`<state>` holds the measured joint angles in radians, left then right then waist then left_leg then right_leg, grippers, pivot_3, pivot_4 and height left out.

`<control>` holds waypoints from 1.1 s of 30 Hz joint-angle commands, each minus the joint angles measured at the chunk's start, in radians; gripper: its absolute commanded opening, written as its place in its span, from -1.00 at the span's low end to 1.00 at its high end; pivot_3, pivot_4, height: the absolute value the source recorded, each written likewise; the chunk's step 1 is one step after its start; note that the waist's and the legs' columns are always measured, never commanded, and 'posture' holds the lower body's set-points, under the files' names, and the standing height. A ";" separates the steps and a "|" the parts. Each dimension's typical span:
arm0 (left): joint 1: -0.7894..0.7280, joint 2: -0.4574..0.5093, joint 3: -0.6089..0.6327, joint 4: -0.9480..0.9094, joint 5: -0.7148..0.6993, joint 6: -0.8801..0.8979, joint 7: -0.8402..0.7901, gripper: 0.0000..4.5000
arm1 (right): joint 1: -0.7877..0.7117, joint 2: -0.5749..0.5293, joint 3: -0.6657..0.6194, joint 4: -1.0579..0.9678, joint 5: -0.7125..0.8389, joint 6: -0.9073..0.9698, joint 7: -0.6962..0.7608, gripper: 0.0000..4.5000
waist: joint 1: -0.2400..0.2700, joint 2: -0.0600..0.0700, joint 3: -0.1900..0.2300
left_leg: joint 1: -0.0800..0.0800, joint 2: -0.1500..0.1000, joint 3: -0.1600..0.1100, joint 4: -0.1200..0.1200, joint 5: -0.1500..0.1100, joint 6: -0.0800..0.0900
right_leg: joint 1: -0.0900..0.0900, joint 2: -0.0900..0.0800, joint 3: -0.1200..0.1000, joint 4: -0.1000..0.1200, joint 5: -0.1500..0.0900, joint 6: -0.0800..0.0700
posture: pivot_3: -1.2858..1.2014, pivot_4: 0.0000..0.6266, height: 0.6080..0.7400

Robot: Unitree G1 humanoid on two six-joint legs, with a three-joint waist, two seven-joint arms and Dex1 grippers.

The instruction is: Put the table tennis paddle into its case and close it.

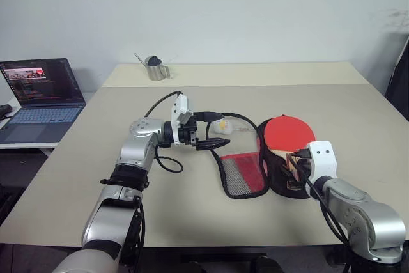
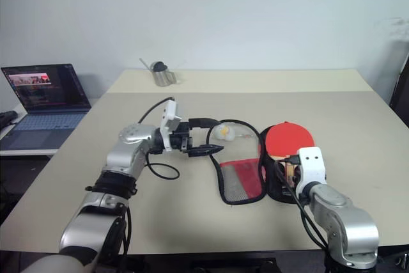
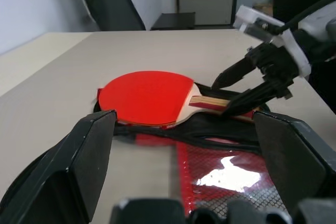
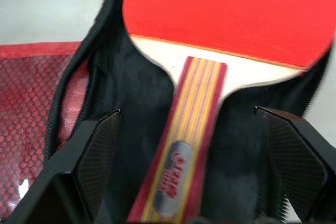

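1. Right gripper (image 4: pixel 186 182): fingers (image 4: pixel 94 156) spread wide, gripping nothing, one on each side of the paddle's striped wooden handle (image 4: pixel 184 145) and clear of it.
2. Left gripper (image 1: pixel 214 139): fingers (image 1: pixel 211 146) parted, empty, pointing sideways toward the case, held above the tabletop (image 1: pixel 192 100) just beside the case's left edge.
3. Table tennis paddle (image 1: pixel 285 135): red rubber face up, lying flat on the black lining of the case's right half, handle pointing toward the robot.
4. Case (image 1: pixel 246 174): unzipped and folded open flat on the tabletop; left flap shows red fabric under black mesh, right half carries the paddle; black trim runs round both halves.
5. Small pale object (image 1: pixel 223 126): within the black trim at the far end of the case's left flap; kind cannot be told.
6. Metal watering can (image 1: pixel 154 68): far side of the tabletop, well apart from the case.
7. Laptop (image 1: pixel 39 97): open, screen lit, on a separate surface to the left.
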<state>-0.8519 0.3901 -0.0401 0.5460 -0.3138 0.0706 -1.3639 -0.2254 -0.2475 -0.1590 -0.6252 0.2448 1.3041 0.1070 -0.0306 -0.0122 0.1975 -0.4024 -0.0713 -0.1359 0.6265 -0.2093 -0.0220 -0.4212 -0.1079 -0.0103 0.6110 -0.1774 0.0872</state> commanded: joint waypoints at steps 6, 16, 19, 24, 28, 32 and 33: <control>-0.016 -0.002 0.017 -0.029 -0.013 -0.006 0.025 1.00 | 0.003 -0.022 0.025 0.047 -0.037 -0.088 -0.007 0.98 | 0.000 0.000 0.000 | 0.000 0.000 0.000 0.000 0.000 0.000 | 0.000 0.000 0.000 0.000 0.000 0.000 | 0.03 -0.52 1.00; -0.018 -0.005 0.015 -0.026 -0.013 -0.011 0.033 1.00 | 0.024 -0.009 0.005 0.066 -0.035 -0.094 -0.008 0.28 | 0.001 0.000 0.000 | 0.000 0.000 0.000 0.000 0.000 0.000 | 0.000 0.000 0.000 0.000 0.000 0.000 | 0.03 -0.52 1.00; -0.019 -0.007 0.015 -0.022 -0.013 -0.013 0.034 1.00 | 0.023 -0.013 0.011 0.061 -0.043 -0.095 -0.015 -0.20 | 0.001 0.000 0.000 | 0.000 0.000 0.000 0.000 0.000 0.000 | 0.000 0.000 0.000 0.000 0.000 0.000 | 0.03 -0.52 1.00; -0.023 -0.009 0.016 -0.014 -0.012 -0.019 0.038 1.00 | 0.015 -0.011 0.006 0.041 -0.049 -0.079 -0.029 -0.49 | 0.000 0.000 0.000 | 0.000 0.000 0.000 0.000 0.000 0.000 | 0.000 0.000 0.000 0.000 0.000 0.000 | 0.03 -0.52 1.00; -0.025 -0.010 0.016 -0.008 -0.010 -0.025 0.039 1.00 | 0.008 -0.003 -0.014 -0.009 -0.042 -0.035 -0.038 -0.49 | 0.001 0.000 0.000 | 0.000 0.000 0.000 0.000 0.000 0.000 | 0.000 0.000 0.000 0.000 0.000 0.000 | 0.03 -0.52 1.00; -0.027 -0.009 0.017 -0.003 -0.010 -0.028 0.042 1.00 | 0.015 0.025 -0.040 -0.077 -0.043 0.029 -0.057 -0.49 | 0.001 0.000 0.000 | 0.000 0.000 0.000 0.000 0.000 0.000 | 0.000 0.000 0.000 0.000 0.000 0.000 | 0.03 -0.52 1.00; -0.027 -0.009 0.017 -0.001 -0.009 -0.029 0.042 1.00 | 0.017 0.034 -0.044 -0.092 -0.044 0.044 -0.062 -0.49 | 0.001 0.000 0.000 | 0.000 0.000 0.000 0.000 0.000 0.000 | 0.000 0.000 0.000 0.000 0.000 0.000 | 0.03 -0.52 1.00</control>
<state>-0.8540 0.3778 -0.0386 0.5575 -0.3124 0.0572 -1.3216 -0.2036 -0.2199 -0.1799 -0.6415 0.2003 1.3413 0.0550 -0.0296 -0.0121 0.1975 -0.4025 -0.0714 -0.1359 0.6263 -0.2093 -0.0219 -0.4215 -0.1079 -0.0102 0.6110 -0.1774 0.0871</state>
